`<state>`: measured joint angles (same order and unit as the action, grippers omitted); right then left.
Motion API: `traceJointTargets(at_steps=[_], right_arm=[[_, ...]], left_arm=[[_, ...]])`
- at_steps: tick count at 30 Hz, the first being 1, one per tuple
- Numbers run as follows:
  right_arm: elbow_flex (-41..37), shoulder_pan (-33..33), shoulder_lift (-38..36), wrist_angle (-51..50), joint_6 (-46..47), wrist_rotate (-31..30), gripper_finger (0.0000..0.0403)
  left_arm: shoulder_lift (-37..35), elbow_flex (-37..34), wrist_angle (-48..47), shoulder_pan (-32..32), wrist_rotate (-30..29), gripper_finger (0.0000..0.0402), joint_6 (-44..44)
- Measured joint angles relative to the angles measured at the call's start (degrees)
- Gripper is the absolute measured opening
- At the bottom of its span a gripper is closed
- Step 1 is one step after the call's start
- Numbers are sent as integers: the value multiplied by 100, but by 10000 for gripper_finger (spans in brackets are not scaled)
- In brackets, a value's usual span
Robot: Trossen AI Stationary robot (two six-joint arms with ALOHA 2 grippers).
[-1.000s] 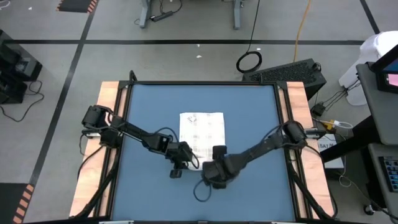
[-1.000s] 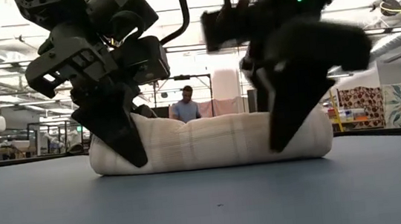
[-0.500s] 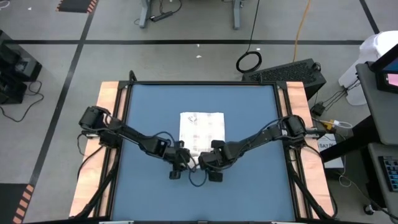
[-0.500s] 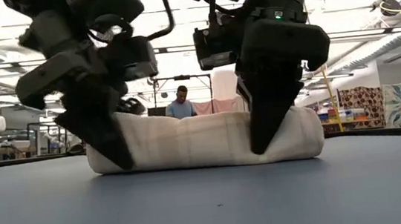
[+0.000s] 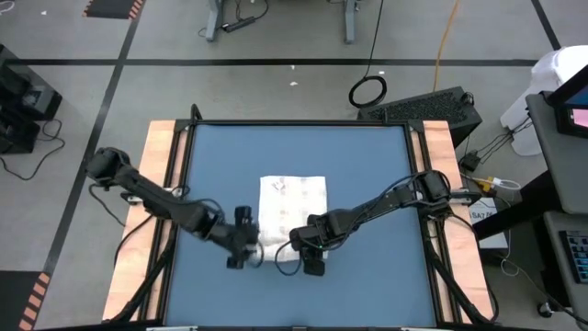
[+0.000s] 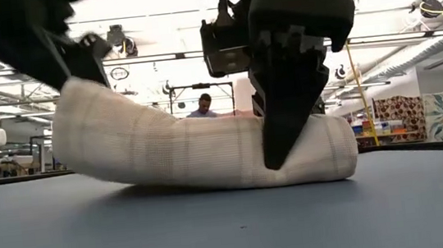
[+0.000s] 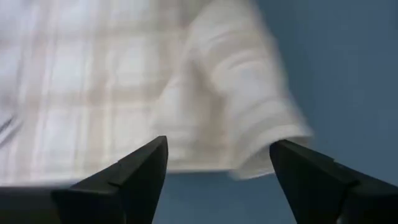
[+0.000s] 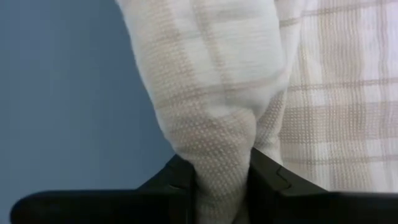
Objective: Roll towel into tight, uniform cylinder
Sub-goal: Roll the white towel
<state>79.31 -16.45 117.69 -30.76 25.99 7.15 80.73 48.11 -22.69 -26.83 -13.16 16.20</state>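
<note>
Your right gripper [image 8: 221, 180] pinches the towel [image 5: 292, 198] roll's right end; roll lies left-right; left gripper [image 7: 217, 168] gapes at its left end.

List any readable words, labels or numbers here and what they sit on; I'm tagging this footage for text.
None can be read.
towel: a small dark printed mark near its far edge, too small to read.
The left end effector and right end effector show no lettering.

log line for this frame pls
phase: rolling | towel: part rolled, roll's left end lifted off mat | left gripper: open, off roll | right gripper: pinching roll
</note>
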Motion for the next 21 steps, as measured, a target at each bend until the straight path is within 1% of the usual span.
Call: traceJointTargets(at_steps=[4, 9, 11, 15, 18, 21], right_arm=[[0, 5, 4, 1, 11, 271, 78], [-2, 81, 9, 6, 34, 639, 78], [-2, 118, 9, 15, -7, 743, 78], [-7, 225, 15, 0, -126, 1073, 78], [-11, 366, 24, 0, -160, 1431, 78], [-11, 494, 31, -10, -163, 1637, 78]], left_arm=[[77, 11, 712, -722, -548, 288, -151], [181, 7, 801, -1464, -1717, 288, -156], [244, 7, 939, -1658, -2054, 288, -162], [622, 10, 1538, -1833, -2238, 288, -305], [1130, 12, 1806, -1826, -2330, 288, -302], [1621, 12, 1989, -1776, -2412, 288, -293]])
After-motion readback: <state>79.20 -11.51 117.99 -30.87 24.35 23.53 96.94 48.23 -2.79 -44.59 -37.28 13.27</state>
